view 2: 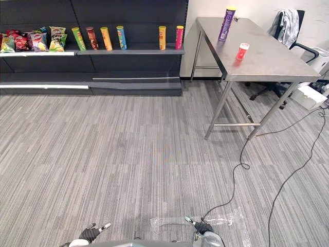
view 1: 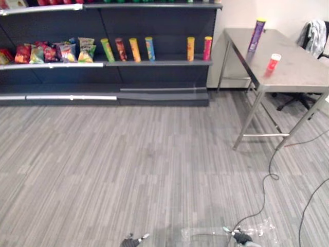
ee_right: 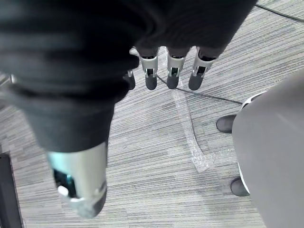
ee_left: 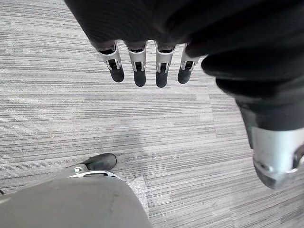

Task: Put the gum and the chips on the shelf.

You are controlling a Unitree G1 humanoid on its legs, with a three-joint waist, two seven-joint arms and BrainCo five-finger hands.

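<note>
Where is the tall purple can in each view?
Left eye view: tall purple can upright at the far end of the steel table, upper right.
Right eye view: same can, top, right of centre.
Wrist views: aimed at the grey floor.
Shared landmark: small red tub nearer on that table.

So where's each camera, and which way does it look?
Left eye view: head, looking forward and down at shelf and table; left hand, right hand at lower edge.
Right eye view: beside it, same scene: chips can and gum tub on the table.
Left wrist view: that wrist, looking down past its open hand at floor.
Right wrist view: likewise; its clear plastic strip also shows in both eye views.
</note>
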